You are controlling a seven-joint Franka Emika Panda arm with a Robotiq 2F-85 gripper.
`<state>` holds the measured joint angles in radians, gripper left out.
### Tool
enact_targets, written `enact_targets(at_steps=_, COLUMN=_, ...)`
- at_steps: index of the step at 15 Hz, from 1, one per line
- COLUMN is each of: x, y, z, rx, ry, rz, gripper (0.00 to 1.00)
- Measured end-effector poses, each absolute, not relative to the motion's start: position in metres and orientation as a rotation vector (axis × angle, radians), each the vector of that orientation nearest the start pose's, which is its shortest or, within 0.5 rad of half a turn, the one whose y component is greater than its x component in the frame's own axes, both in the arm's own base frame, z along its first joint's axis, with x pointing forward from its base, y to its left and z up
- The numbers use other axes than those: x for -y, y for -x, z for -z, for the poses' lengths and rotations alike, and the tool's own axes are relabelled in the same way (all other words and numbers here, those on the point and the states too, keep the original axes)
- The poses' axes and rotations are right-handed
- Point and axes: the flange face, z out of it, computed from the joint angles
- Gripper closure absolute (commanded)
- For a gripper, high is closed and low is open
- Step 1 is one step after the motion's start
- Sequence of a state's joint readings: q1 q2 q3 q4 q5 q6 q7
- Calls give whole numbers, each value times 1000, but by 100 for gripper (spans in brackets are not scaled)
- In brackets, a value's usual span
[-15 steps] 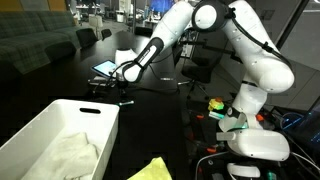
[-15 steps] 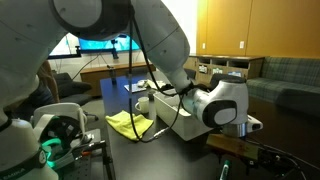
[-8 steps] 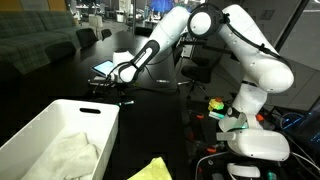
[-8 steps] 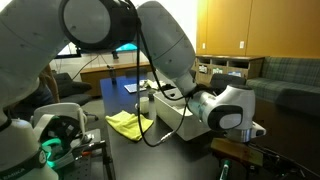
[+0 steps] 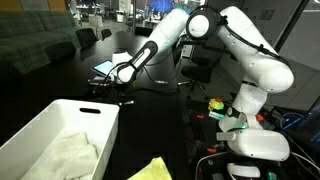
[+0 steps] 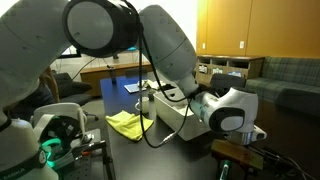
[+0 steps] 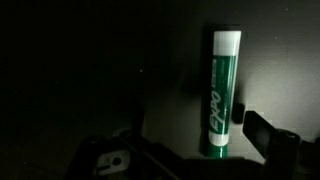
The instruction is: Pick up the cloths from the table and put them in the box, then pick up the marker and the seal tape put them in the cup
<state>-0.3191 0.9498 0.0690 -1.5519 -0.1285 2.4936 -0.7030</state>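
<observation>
A green Expo marker [image 7: 222,90] lies on the dark table in the wrist view, lengthwise up the picture. My gripper [image 7: 190,152] is open above it, and the marker's near end sits between the fingers, closer to the right finger [image 7: 270,140]. In an exterior view my gripper [image 5: 118,92] hangs low over the far dark table. A white cloth [image 5: 70,155] lies inside the white box [image 5: 95,112]. A yellow cloth [image 5: 150,170] lies beside the box and also shows in the other exterior view [image 6: 125,122]. I cannot make out the seal tape.
A pale blue flat item [image 5: 104,67] lies on the far table near my gripper. The robot base [image 5: 255,140] and cables stand at the right. The white box [image 6: 172,110] sits behind the arm. Chairs and desks stand at the back.
The arm has shifted slightly over the far table. The gripper stays open and nothing has been taken hold of.
</observation>
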Motion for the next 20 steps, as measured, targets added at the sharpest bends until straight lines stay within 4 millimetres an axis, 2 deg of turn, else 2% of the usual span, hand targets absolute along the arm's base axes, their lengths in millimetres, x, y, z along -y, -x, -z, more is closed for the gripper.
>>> enact_targets(at_steps=8, x=177, y=-668, z=-82, rx=826, ry=3044, rz=-32, gripper=0)
enact_targets(at_steps=10, x=177, y=-668, z=-80, rx=827, ry=3043, rz=-34, gripper=7)
enact_targets(at_steps=12, x=177, y=-669, z=-82, rx=828, ry=3044, rz=-31, gripper=16)
enact_targets(at_steps=14, x=178, y=-671, z=-83, rx=830, ry=3046, rz=-28, gripper=31)
enact_targets(at_steps=15, x=179, y=-672, z=-85, rx=830, ry=3048, rz=-24, gripper=32)
enact_targets(at_steps=20, x=185, y=-676, z=-91, rx=830, ry=3060, rz=-12, gripper=80)
